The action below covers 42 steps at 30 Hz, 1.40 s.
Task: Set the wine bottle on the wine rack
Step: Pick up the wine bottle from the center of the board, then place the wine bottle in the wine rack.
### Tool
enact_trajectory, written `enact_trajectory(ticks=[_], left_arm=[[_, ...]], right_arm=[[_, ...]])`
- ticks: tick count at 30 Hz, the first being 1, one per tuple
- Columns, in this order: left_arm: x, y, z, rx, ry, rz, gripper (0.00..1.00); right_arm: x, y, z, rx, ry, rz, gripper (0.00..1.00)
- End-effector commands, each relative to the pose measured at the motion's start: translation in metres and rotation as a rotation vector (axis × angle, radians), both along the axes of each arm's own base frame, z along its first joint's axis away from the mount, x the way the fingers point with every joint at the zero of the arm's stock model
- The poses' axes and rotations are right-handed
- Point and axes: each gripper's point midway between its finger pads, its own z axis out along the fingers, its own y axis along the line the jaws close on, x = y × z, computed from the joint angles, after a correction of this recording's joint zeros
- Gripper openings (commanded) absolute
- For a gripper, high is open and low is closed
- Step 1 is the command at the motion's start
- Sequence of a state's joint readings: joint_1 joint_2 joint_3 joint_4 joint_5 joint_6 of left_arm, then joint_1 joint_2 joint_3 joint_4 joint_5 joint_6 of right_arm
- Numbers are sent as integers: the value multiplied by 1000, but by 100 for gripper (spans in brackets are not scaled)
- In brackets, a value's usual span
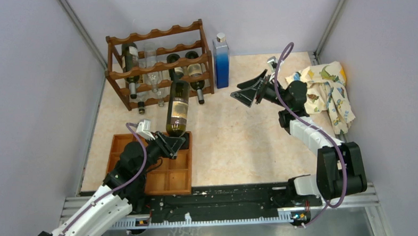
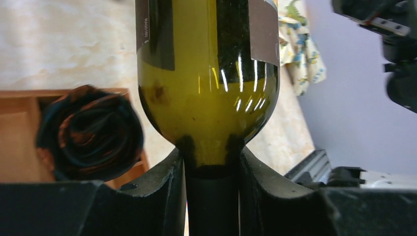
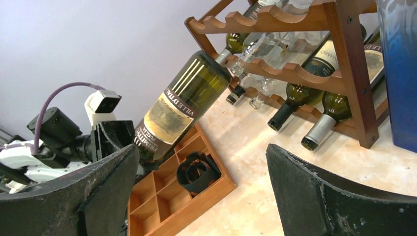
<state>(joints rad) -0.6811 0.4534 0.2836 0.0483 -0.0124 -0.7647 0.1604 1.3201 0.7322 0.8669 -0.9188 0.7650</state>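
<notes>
The wine bottle (image 1: 178, 108), green glass with a dark and gold label, hangs tilted over the table, base toward the wine rack (image 1: 155, 34). My left gripper (image 1: 171, 143) is shut on its neck. In the left wrist view the fingers (image 2: 164, 191) clamp the neck below the bottle's shoulder (image 2: 206, 98). The right wrist view shows the wine bottle (image 3: 182, 105) with its base close to the rack's left end (image 3: 268, 19); I cannot tell if they touch. My right gripper (image 1: 251, 89) hovers open and empty right of the rack, its jaws (image 3: 201, 152) wide apart.
Several bottles lie in the rack's lower tiers (image 1: 194, 71). A tall blue bottle (image 1: 221, 61) stands right of the rack. A wooden compartment tray (image 1: 120, 148) with a rolled dark strap (image 3: 196, 169) lies under the left gripper. A patterned cloth (image 1: 325, 89) lies at the far right.
</notes>
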Motion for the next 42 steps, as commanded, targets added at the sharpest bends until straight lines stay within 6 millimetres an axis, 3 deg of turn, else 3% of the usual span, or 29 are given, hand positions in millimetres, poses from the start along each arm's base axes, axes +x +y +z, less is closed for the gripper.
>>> enact_trajectory(ticks=[1, 6, 11, 19, 30, 42], left_arm=[[14, 19, 33, 37, -60, 112, 0], [33, 13, 37, 102, -57, 141, 0], [55, 11, 58, 91, -109, 168, 0], [83, 34, 60, 17, -48, 230, 0], [89, 27, 60, 7, -45, 183, 0], [115, 24, 64, 22, -59, 187, 0]], right_arm=[[-2, -4, 6, -28, -88, -15, 98], [0, -4, 2, -41, -87, -28, 98], [-1, -6, -1, -47, -85, -39, 98], [-2, -6, -1, -47, -84, -43, 98], [1, -6, -1, -48, -85, -48, 98], [1, -6, 2, -48, -98, -48, 98]])
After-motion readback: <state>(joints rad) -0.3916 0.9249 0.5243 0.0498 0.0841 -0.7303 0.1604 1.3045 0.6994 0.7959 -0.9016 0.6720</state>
